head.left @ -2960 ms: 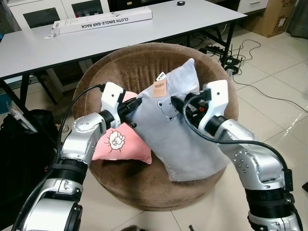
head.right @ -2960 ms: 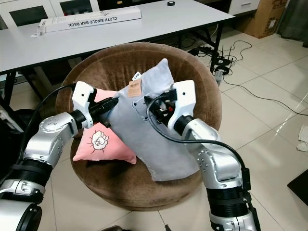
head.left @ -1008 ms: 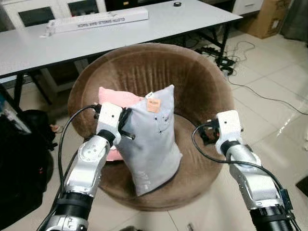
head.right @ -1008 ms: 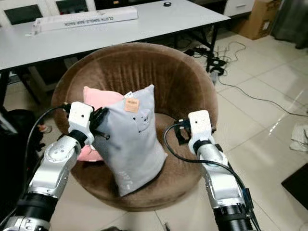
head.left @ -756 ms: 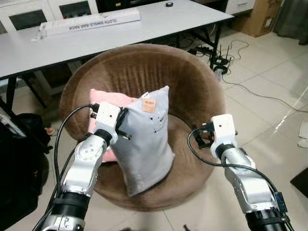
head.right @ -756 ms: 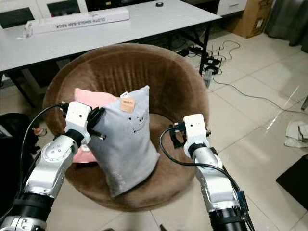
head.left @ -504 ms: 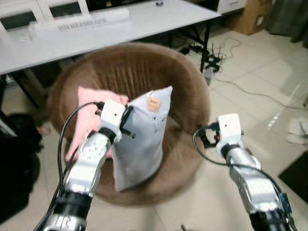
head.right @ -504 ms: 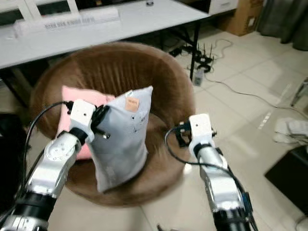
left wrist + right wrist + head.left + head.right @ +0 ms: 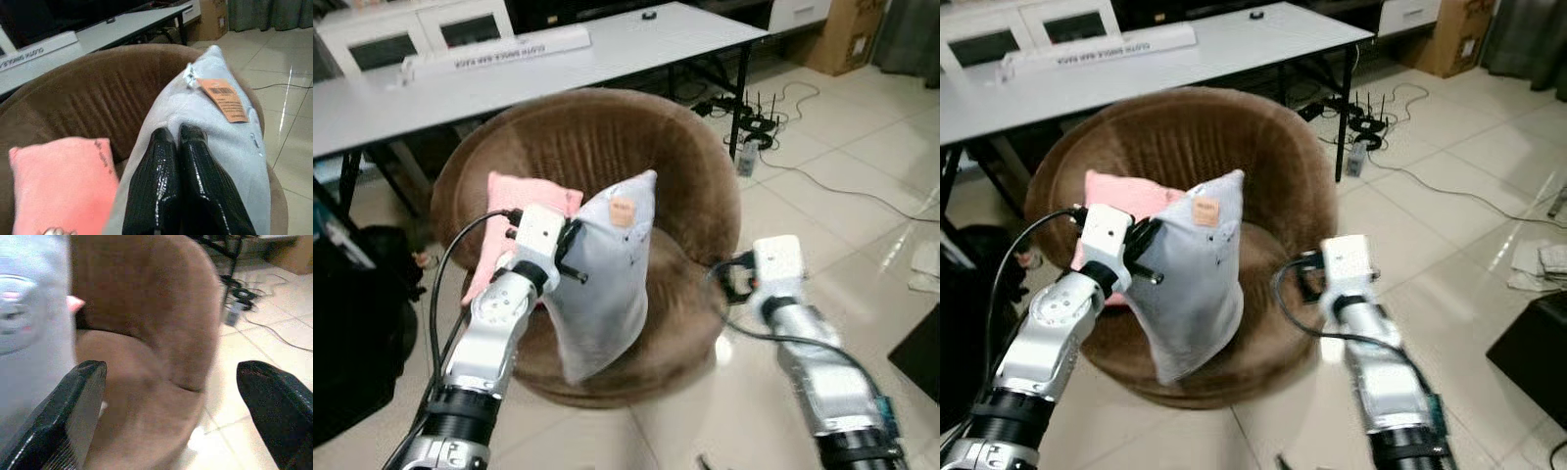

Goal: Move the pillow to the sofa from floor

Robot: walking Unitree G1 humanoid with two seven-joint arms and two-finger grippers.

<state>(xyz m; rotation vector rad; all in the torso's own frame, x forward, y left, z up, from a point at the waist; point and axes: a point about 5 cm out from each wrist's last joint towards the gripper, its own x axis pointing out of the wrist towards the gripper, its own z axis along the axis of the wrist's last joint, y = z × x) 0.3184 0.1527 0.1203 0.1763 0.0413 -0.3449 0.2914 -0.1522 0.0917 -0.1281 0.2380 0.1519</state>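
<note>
A grey pillow [image 9: 607, 284] with an orange tag [image 9: 223, 98] stands upright on the seat of the round brown sofa [image 9: 587, 147], its lower corner hanging over the front rim. My left gripper [image 9: 177, 132] is shut on the pillow's upper left edge, seen from the head at the left gripper [image 9: 570, 250]. Behind it a pink pillow [image 9: 514, 211] leans on the sofa's back. My right gripper [image 9: 171, 369] is open with nothing between its fingers, off the sofa's right front rim and apart from the grey pillow; the head camera shows the right gripper [image 9: 729, 279] blurred.
Behind the sofa a white table [image 9: 509, 88] carries a long white box [image 9: 494, 54]. A black bag [image 9: 352, 313] lies on the floor at the left. Cables [image 9: 773, 117] and a cardboard box [image 9: 847, 29] are at the back right. Tiled floor [image 9: 862, 196] lies open at the right.
My right gripper has let go of the grey pillow and drawn back to the right. The left gripper still holds it, now upright on the seat. The camera has shifted.
</note>
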